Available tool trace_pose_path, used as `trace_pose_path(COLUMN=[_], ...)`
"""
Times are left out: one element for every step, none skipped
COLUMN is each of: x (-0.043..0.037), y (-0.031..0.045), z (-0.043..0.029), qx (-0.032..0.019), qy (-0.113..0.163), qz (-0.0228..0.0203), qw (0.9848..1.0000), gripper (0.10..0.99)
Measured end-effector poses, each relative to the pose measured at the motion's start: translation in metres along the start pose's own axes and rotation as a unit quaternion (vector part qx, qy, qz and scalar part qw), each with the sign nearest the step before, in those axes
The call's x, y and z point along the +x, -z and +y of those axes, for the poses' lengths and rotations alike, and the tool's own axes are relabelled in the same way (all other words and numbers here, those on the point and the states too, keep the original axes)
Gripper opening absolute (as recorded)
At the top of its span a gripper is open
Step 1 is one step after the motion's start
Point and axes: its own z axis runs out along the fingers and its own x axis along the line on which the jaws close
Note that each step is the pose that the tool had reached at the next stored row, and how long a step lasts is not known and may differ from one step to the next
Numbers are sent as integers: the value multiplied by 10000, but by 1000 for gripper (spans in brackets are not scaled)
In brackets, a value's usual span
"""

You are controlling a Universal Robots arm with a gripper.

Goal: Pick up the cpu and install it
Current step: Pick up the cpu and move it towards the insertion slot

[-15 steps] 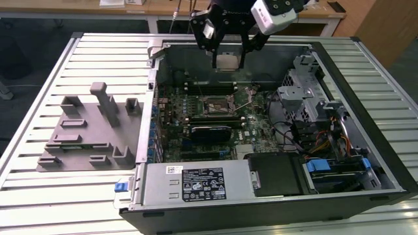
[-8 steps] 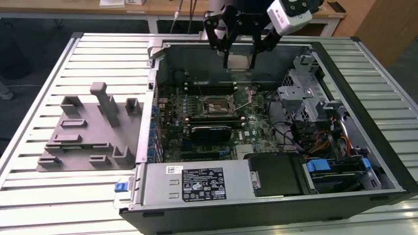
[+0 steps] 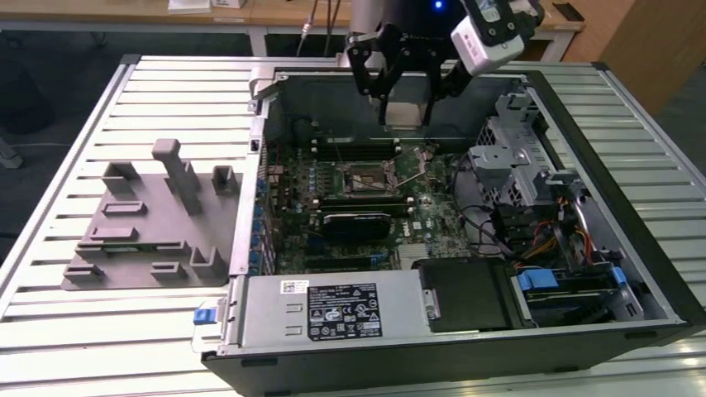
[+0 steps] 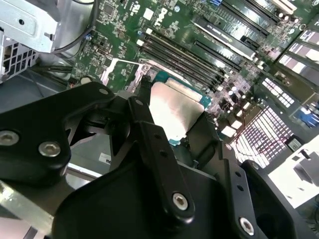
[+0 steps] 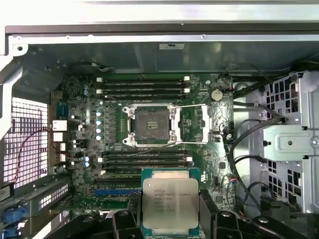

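My gripper (image 3: 406, 101) hangs over the far part of the open computer case (image 3: 264, 124) and is shut on the cpu (image 3: 404, 114). The cpu (image 5: 169, 199) is a flat silver square with a green rim, held level by its edges between two black fingers (image 5: 123, 221). In the second wrist view the cpu (image 4: 174, 107) sits between the fingers (image 4: 147, 124) above the green motherboard (image 4: 119, 20). The empty cpu socket (image 5: 151, 124) lies on the board with its metal load plate (image 5: 204, 124) flipped open beside it. In the exterior view the socket (image 3: 362, 178) is below and nearer than the gripper.
Black memory slots (image 5: 142, 87) flank the socket on two sides. A grey power supply with a white label (image 3: 331, 310) fills the case's near end. A metal drive cage (image 3: 518, 174) and cables stand on the exterior view's right. A grey foam fixture (image 3: 144, 219) lies on the slatted table (image 3: 66, 331).
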Motion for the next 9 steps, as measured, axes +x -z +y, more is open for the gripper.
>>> trace_pose_path(x=[3, 6, 8, 10, 13, 15, 18, 19, 20], y=[-18, -36, -54, -72, -91, -109, -127, -145, -164], z=[-1, -2, -3, -3, -4, -5, -5, -5, -5], qx=[0, 0, 0, 0, 1, 1, 0, 0, 0], qy=[0, 0, 0, 0, 0, 0, 0, 0, 0], qz=[0, 0, 0, 0, 0, 0, 0, 0, 0], qw=[10000, 10000, 10000, 10000, 10000, 10000, 10000, 10000, 10000], gripper=[541, 541, 541, 541, 541, 541, 541, 541, 541])
